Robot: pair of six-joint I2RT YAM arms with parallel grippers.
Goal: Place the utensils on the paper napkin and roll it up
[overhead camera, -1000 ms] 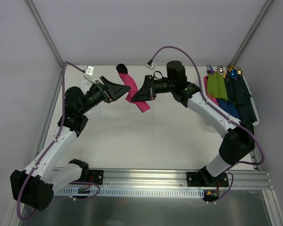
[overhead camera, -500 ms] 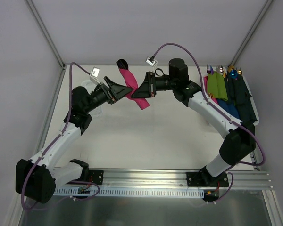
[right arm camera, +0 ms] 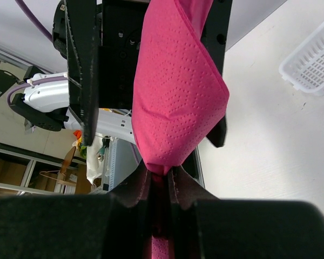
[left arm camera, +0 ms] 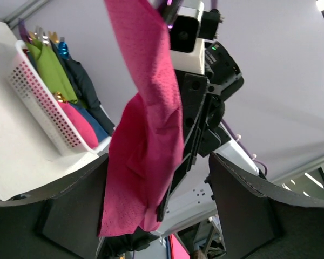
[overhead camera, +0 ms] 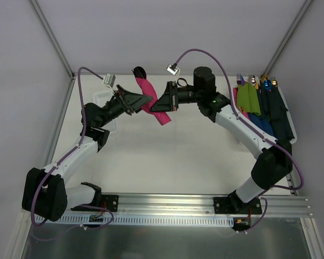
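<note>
One paper napkin point(overhead camera: 151, 101) point(left arm camera: 146, 135) point(right arm camera: 178, 91), magenta-pink, is rolled into a loose twisted tube and held in the air over the far middle of the table point(overhead camera: 167, 156), tilted, its upper end toward the back; one dark rounded utensil end, the spoon point(overhead camera: 139, 72) by its shape, pokes from that upper end; whether the fork is inside the roll cannot be told.

Two grippers meet at the roll; the right gripper point(overhead camera: 157, 106) point(right arm camera: 161, 183) has its fingers pressed together on the napkin's lower end, the paper pinched flat between them; the left gripper point(overhead camera: 146, 100) point(left arm camera: 156, 181) stands with its jaws wide apart, one finger on either side of the roll, the paper hanging between them with no squeeze showing.

Further out, one white perforated basket point(overhead camera: 292, 137) point(left arm camera: 38, 102) sits at the table's right edge, holding one green bundle point(overhead camera: 248, 98) point(left arm camera: 51, 67), one pink, one blue point(overhead camera: 261, 123) and dark navy ones point(overhead camera: 275, 108) that cannot be counted apart; a second white basket point(right arm camera: 313, 59) lies on the left side.
</note>
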